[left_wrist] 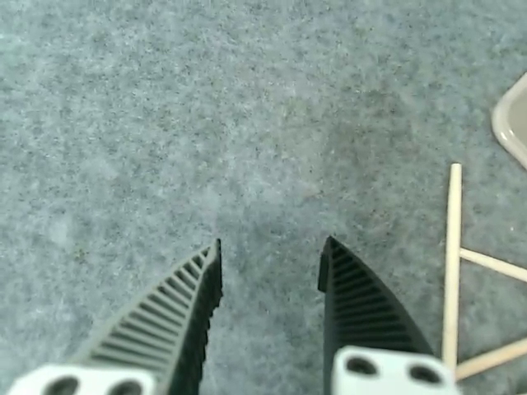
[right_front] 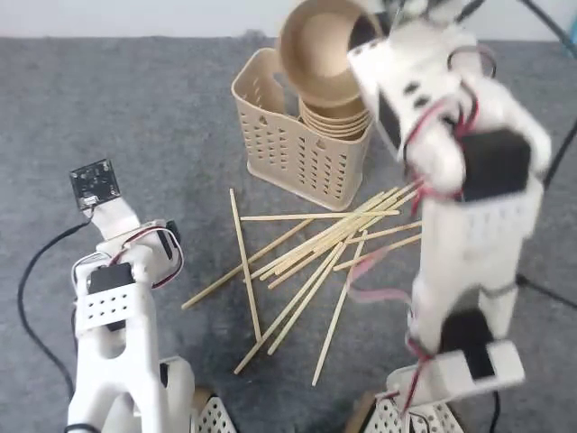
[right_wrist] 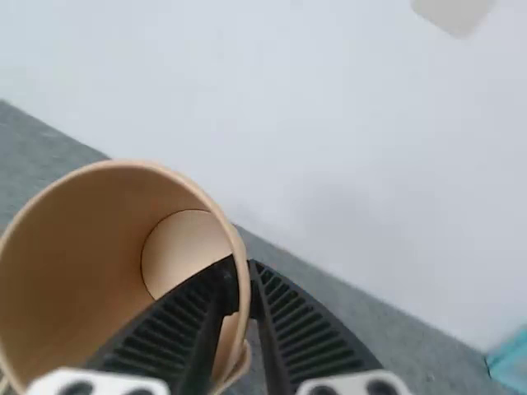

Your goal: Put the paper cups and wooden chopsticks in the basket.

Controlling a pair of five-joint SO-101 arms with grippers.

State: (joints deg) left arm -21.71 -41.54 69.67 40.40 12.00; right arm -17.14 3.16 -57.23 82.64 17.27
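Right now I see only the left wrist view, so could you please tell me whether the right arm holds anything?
Observer: Yes, the right gripper is shut on the rim of a tan paper cup.
Operator: Thank you; where is that cup held?
Observer: It is held tilted above the beige perforated plastic basket, which holds a stack of nested paper cups.
Operator: And what is not yet in it?
Observer: The pale wooden chopsticks lie scattered on the grey carpet between the basket and the arms.
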